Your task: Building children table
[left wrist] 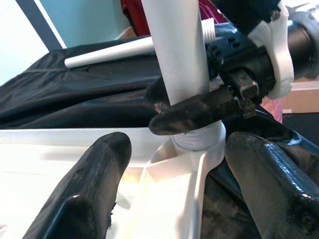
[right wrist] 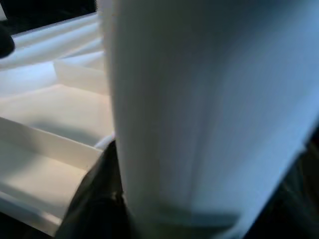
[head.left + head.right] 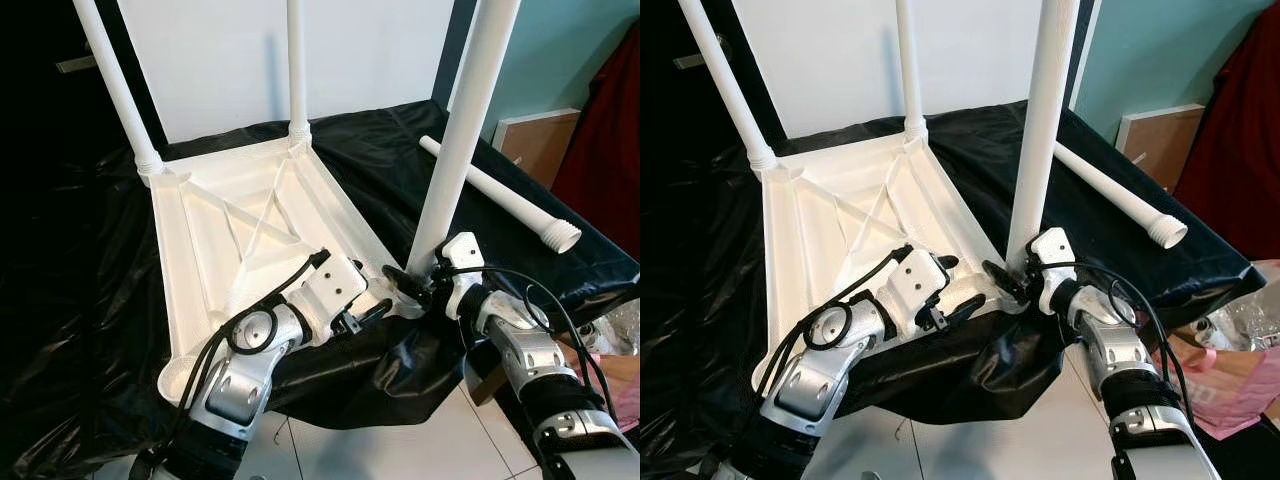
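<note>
Black sheet [image 3: 90, 300], upturned tabletop [image 3: 240, 230], three legs fitted, one loose leg [image 3: 500, 192], right gripper [image 3: 418, 285] jaws clamping near leg [image 3: 455, 150], left gripper [image 3: 372, 308] jaws parted.

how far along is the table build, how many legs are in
Done: two legs stand upright in the far corners of the upside-down white tabletop. In hand: the right gripper is shut on a third leg, upright at the near right corner socket; the left gripper sits open by that corner's edge. Left: the fourth leg lies loose on the black sheet, and the near left corner has none.
</note>
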You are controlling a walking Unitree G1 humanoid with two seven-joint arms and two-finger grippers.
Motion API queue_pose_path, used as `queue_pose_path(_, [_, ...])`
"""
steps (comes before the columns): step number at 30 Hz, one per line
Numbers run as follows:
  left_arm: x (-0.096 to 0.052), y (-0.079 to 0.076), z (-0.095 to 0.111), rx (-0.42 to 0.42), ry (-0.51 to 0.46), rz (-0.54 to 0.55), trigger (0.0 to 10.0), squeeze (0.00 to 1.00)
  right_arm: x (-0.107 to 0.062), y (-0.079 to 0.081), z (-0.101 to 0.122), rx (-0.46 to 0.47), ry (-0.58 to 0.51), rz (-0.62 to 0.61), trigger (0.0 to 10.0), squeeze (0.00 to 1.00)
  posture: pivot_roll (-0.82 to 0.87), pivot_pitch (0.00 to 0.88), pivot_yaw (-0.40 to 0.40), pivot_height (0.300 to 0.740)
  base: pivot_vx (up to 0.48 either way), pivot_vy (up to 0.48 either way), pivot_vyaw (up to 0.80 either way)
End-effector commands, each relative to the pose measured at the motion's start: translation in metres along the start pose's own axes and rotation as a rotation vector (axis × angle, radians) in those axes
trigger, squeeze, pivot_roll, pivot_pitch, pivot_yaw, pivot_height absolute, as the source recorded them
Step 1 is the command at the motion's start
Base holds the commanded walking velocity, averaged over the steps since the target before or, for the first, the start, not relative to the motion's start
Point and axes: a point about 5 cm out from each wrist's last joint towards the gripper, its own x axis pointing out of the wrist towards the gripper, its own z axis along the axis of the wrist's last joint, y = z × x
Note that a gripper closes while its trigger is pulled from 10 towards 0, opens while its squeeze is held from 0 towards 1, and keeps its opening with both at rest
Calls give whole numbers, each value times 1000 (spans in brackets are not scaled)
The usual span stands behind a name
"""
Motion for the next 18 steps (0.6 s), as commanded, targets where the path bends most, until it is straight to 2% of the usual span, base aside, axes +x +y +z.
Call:
queue_pose_path(1, [0, 3, -3, 1, 12, 51, 10000, 0, -4, 3, -12, 20, 37, -6, 0, 0, -45, 0, 12, 740, 0, 0, 0])
queue_pose_path(12, [0, 3, -3, -3, 14, 53, 10000, 0, -7, 3, -15, 40, 34, -27, 0, 0, -45, 3, 11, 740, 0, 0, 0])
queue_pose_path(13, [0, 3, -3, -5, 15, 55, 10000, 0, -7, 3, -16, 63, 31, -51, 10000, 0, -42, 8, 10, 740, 0, 0, 0])
queue_pose_path(14, [0, 3, -3, -5, 15, 55, 10000, 0, -7, 3, -16, 63, 31, -51, 10000, 0, -42, 8, 10, 740, 0, 0, 0])
queue_pose_path(15, [-2, 3, -5, -8, 21, 61, 10000, 0, -5, 7, -18, 97, 27, -196, 10000, 0, -37, 19, 6, 740, 0, 0, 0])
queue_pose_path(16, [-2, 3, -5, -8, 21, 61, 10000, 0, -5, 7, -18, 97, 27, -196, 10000, 0, -37, 19, 6, 740, 0, 0, 0])
queue_pose_path(17, [-3, 4, -6, -10, 25, 68, 10000, 0, -3, 11, -21, 136, 37, -338, 10000, 0, -33, 25, -1, 740, 0, 0, 0])
queue_pose_path(18, [-3, 4, -6, -10, 25, 68, 10000, 0, -3, 11, -21, 136, 37, -338, 10000, 0, -33, 25, -1, 740, 0, 0, 0])
